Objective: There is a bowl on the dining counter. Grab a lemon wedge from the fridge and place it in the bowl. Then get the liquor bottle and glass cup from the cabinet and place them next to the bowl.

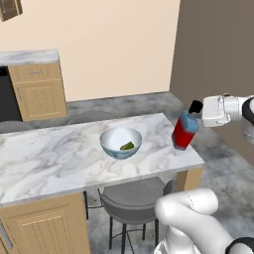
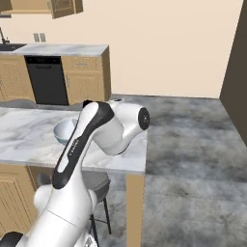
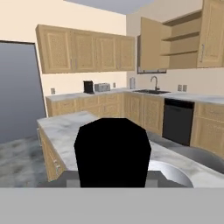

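A long marble dining counter point(image 1: 64, 154) runs across a kitchen with tan cabinets and a grey stone floor. My gripper point(image 1: 198, 113) is closed on the neck of the liquor bottle point(image 1: 184, 130), a red-labelled bottle with a black cap. It is tilted, its long axis leaning cap-first toward my hand and its base at the counter's corner (whether it touches the marble I cannot tell). Just beyond the bottle from my fingers sits the bowl point(image 1: 120, 142), with a green lemon wedge point(image 1: 127, 146) lying in it. Below the counter edge stands a grey stool point(image 1: 131, 198). Further off, an open wall cabinet point(image 3: 175, 41) hangs above a black dishwasher point(image 3: 177, 120).
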Controlling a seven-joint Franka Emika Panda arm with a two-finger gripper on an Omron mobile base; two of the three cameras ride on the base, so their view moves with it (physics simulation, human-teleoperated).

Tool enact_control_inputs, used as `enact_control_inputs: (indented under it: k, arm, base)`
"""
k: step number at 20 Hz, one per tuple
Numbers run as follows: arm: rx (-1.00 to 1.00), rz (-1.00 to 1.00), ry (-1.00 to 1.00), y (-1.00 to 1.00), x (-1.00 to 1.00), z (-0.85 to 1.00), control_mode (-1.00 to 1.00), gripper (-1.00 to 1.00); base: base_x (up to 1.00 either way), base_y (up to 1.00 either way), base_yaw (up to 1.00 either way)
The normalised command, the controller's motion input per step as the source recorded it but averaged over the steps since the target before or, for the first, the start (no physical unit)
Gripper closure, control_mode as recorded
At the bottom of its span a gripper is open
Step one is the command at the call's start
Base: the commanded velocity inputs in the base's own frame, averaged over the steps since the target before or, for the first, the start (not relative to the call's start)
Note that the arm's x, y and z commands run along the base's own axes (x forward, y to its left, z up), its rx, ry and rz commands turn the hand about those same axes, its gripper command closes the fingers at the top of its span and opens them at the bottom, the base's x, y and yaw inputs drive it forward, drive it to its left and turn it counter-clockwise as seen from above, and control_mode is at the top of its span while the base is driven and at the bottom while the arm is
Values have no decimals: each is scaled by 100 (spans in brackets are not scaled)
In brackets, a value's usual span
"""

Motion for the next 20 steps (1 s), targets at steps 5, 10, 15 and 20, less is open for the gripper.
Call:
enact_control_inputs:
  k: [5, 10, 15, 20]
  arm:
    - [-7, 18, 0, 0, 51, -50, -100, 100]
    - [-7, 13, 0, 0, 54, -46, -100, 100]
    - [-4, 10, 0, 0, 55, -45, -100, 100]
    - [-1, 9, 0, 0, 63, -50, -100, 100]
  base:
    - [0, 0, 0]
    - [0, 0, 0]
    - [0, 0, 0]
    - [0, 0, 0]
